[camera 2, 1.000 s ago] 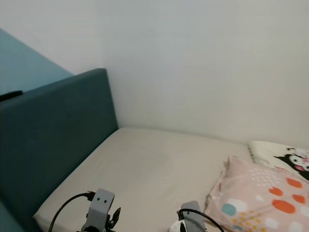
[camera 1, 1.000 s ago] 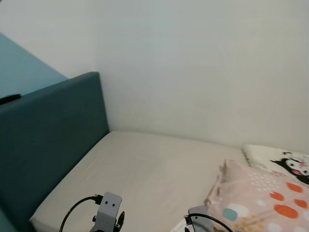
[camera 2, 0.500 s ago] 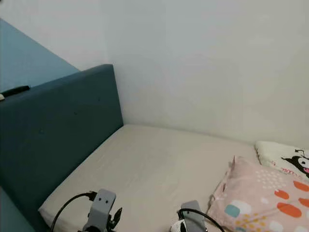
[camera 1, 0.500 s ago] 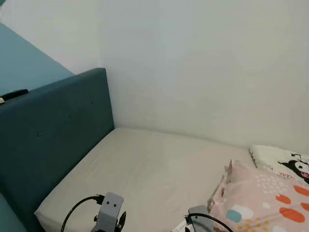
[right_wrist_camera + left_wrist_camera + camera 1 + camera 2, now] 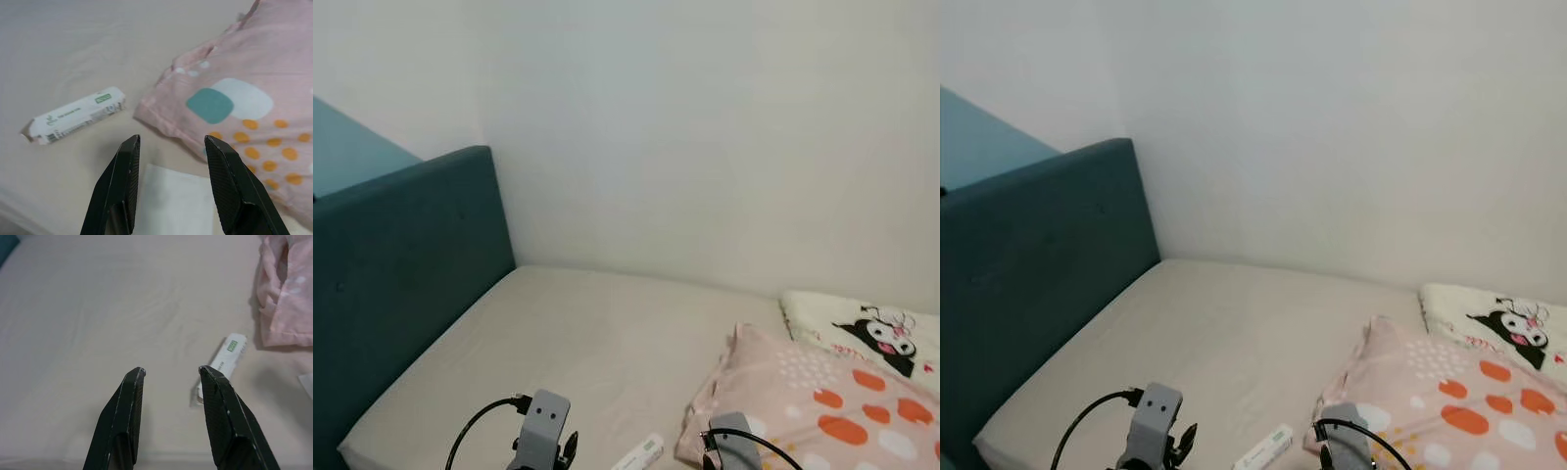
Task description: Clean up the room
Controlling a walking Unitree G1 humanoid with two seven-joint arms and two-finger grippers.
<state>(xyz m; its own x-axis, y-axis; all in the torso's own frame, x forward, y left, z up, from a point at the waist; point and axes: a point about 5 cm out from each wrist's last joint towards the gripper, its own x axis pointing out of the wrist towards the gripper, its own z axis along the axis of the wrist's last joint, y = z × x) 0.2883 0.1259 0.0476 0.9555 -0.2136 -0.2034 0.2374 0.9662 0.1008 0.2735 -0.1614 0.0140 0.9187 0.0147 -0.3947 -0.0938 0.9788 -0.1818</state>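
On the beige mattress (image 5: 587,333) by the teal headboard (image 5: 401,264) lie a pink pillow (image 5: 813,401) and a white packet (image 5: 73,121).

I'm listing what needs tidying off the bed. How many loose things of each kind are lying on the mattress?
Pillows: 2, the pink dotted pillow and the white cartoon-print pillow
Wet-wipe packs: 1, the white pack
White paper sheets: 1, the sheet near the right gripper
Total: 4

beige mattress (image 5: 578,343), teal headboard (image 5: 401,274), pink pillow (image 5: 822,411)
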